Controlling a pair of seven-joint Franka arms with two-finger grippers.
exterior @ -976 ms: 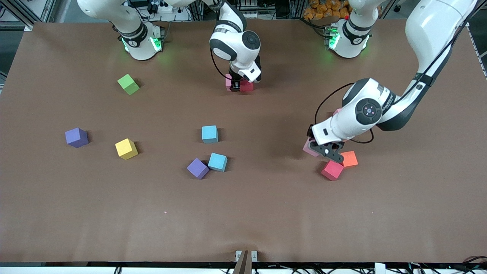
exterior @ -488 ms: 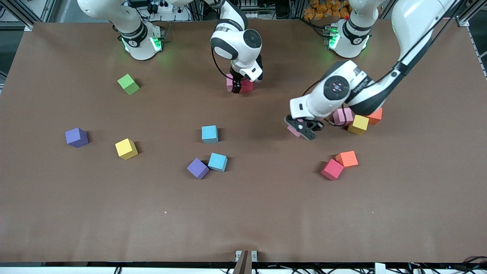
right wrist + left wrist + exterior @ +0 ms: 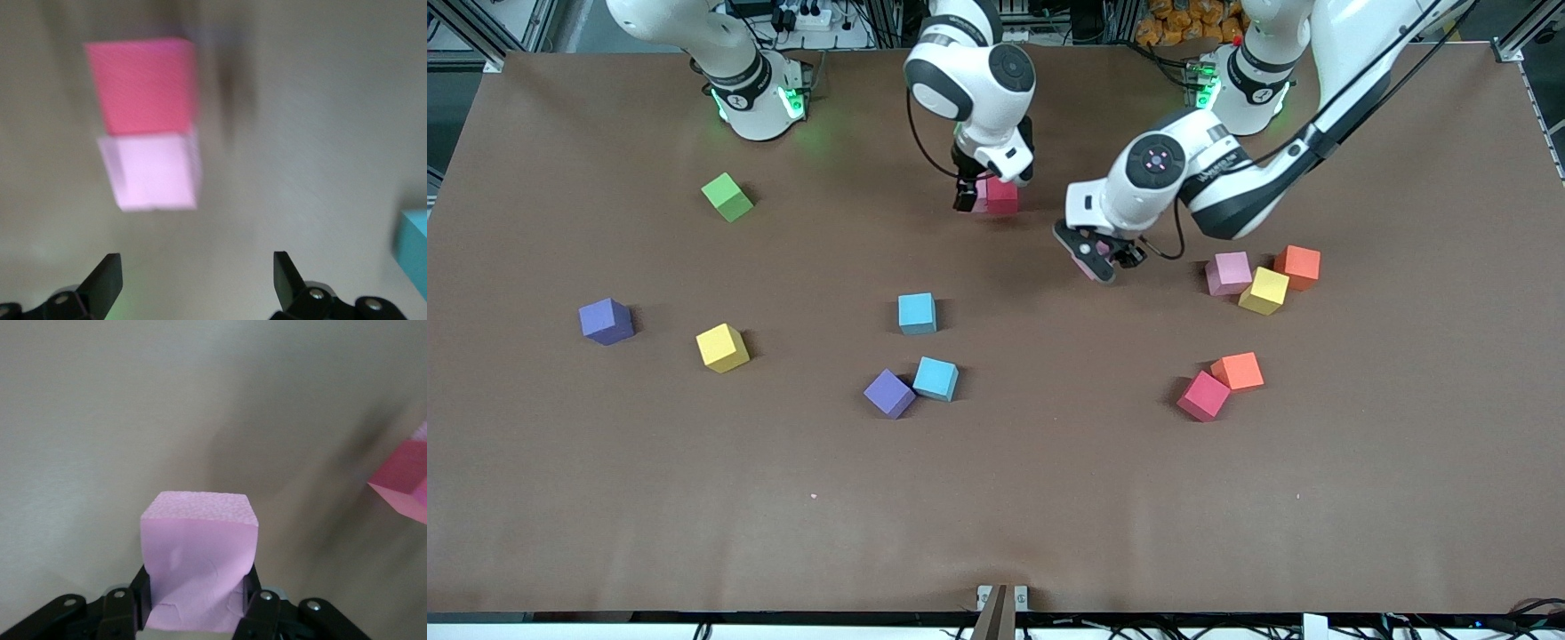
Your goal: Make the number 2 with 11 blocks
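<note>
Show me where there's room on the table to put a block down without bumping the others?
The widest bare patch is the strip of table nearest the front camera, below the purple block and the red block. Another lies between the green block and the red-and-pink pair. It is crowded around the pink, yellow and orange cluster.

Even overhead light falls on the brown table [image 3: 996, 498]; cubes cast short soft shadows. Green glow rings both arm bases. The right wrist view is motion-blurred; the left wrist view blurs toward its edge.
</note>
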